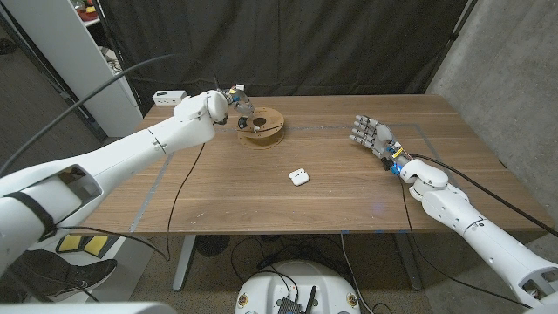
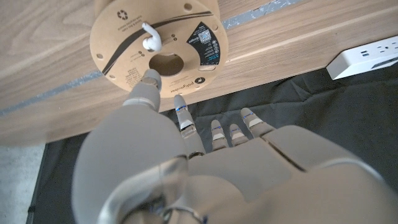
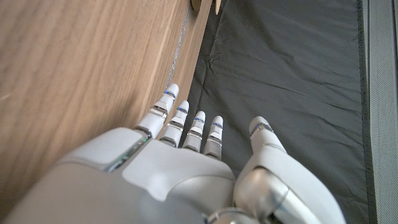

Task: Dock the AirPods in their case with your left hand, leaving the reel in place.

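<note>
A flat cardboard reel [image 1: 263, 127] lies on the wooden table [image 1: 349, 201] at the back, left of the middle. In the left wrist view a white AirPod [image 2: 149, 38] lies on the reel [image 2: 124, 43] beside its centre hole. My left hand [image 1: 235, 100] hovers at the reel's left rim, its fingers [image 2: 182, 115] spread and holding nothing, the thumb tip close to the hole. The white AirPods case [image 1: 298, 178] sits apart, near the table's middle. My right hand [image 1: 370, 133] hovers over the table to the right, fingers [image 3: 186, 121] straight, holding nothing.
A white power strip [image 1: 168, 97] lies at the table's back left corner, behind my left arm; it shows in the left wrist view too [image 2: 367, 56]. A black curtain hangs behind the table. A black cable runs across the table's left part.
</note>
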